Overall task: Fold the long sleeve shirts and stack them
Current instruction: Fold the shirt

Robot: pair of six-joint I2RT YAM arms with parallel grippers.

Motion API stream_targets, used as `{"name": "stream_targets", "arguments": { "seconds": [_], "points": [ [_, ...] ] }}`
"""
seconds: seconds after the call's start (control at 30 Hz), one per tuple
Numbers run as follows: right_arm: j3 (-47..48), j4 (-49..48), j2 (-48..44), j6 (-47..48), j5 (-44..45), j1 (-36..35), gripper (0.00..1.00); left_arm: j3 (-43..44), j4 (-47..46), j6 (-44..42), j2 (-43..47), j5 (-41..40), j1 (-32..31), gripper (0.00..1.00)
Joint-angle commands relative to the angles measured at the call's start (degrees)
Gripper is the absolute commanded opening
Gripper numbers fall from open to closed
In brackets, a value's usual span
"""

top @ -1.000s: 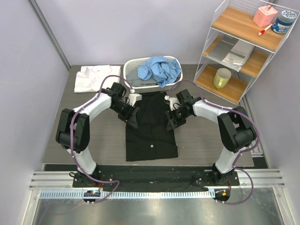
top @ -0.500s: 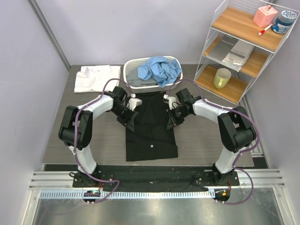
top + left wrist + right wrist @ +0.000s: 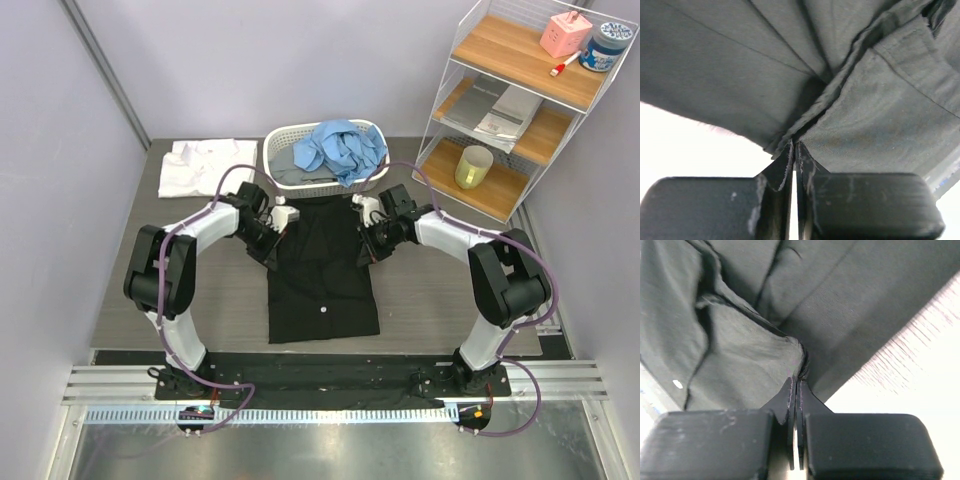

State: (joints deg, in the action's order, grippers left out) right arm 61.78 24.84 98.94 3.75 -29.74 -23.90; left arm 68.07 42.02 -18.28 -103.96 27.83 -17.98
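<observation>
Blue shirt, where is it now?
In the top view, the blue shirt lies crumpled in the white basket at the far middle of the table, just beyond the black shirt.

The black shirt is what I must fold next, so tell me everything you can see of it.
The black shirt is plain dark woven cloth. It lies flat on the grey table as a long rectangle with its sides already folded in. One small white button shows toward the near end. Its far end lies by the white basket. The left pincer and right pincer are each shut on an edge fold, partway up either side.
</observation>
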Motion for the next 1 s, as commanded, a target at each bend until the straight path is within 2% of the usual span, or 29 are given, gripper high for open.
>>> {"name": "stream_targets", "arguments": {
  "seconds": [0.0,0.27,0.33,0.37,0.43,0.47,0.53,0.57,0.63,0.67,0.7,0.73,0.77,0.8,0.83,0.87,0.93,0.97],
  "points": [
    [-1.57,-5.84,-1.46,-1.02,2.93,0.87,0.01,0.48,-4.14,0.44,3.50,-1.20,1.10,0.02],
    [-2.80,-8.31,-3.40,-2.87,1.79,3.07,0.01,-1.54,-6.95,0.70,6.06,0.47,1.28,0.02],
    [-2.80,-8.49,-2.87,-2.87,2.05,2.98,0.01,-0.84,-6.25,0.53,4.57,0.47,1.28,0.12],
    [-2.89,-8.41,-2.52,-2.87,2.05,2.98,0.07,-0.58,-5.29,0.79,4.30,0.29,1.19,0.26],
    [-1.67,-5.43,-2.08,-2.26,1.61,2.90,0.22,-1.01,-5.02,2.02,6.38,2.64,2.32,0.41],
    [-1.31,-4.11,-2.60,-2.17,1.52,3.07,0.32,-1.80,-5.89,2.89,7.97,4.58,3.20,0.44],
    [-1.75,-1.47,-6.71,-2.43,0.21,3.51,0.47,-3.99,-7.30,9.21,12.18,9.58,5.92,0.49],
    [-2.01,-0.50,-8.74,-3.04,-0.32,3.68,0.59,-4.87,-8.09,12.54,16.03,16.65,6.46,0.54],
    [-3.24,-0.23,-14.61,-4.96,-4.77,4.04,0.74,-6.80,-9.40,23.15,19.83,23.37,6.55,0.65],
    [-4.03,-0.67,-15.95,-8.29,-7.68,4.04,0.81,-12.47,-15.85,28.86,24.03,30.89,6.20,0.69],
    [-6.91,-1.80,-17.27,-11.10,-10.66,3.69,0.84,-15.75,-20.53,43.27,26.07,32.62,5.59,0.71],
    [-8.85,-3.55,-18.42,-14.35,-17.04,3.25,0.87,-20.04,-25.62,49.86,28.44,33.94,3.50,0.72],
    [-11.13,-8.53,-19.65,-18.73,-19.89,2.38,0.93,-28.18,-36.55,55.67,30.55,34.39,2.08,0.73],
    [-15.77,-11.80,-20.27,-26.09,-22.10,0.89,0.95,-33.04,-41.79,62.34,35.01,33.52,0.59,0.75],
    [-18.33,-15.66,-20.80,-30.68,-23.77,-2.52,0.96,-37.18,-48.54,73.11,37.06,32.38,-1.86,0.81],
    [-20.62,-23.62,-21.76,-33.95,-25.01,-4.73,0.98,-40.70,-56.18,76.09,38.73,31.33,-3.02,0.85],
    [-25.55,-30.52,-22.12,-41.34,-25.28,-9.73,1.00,-43.28,-54.76,76.80,39.45,28.42,-7.83,0.87],
    [-26.79,-36.82,-21.86,-43.54,-25.63,-10.98,0.99,-44.68,-58.68,78.30,39.19,28.24,-8.82,0.87]
  ]
}}
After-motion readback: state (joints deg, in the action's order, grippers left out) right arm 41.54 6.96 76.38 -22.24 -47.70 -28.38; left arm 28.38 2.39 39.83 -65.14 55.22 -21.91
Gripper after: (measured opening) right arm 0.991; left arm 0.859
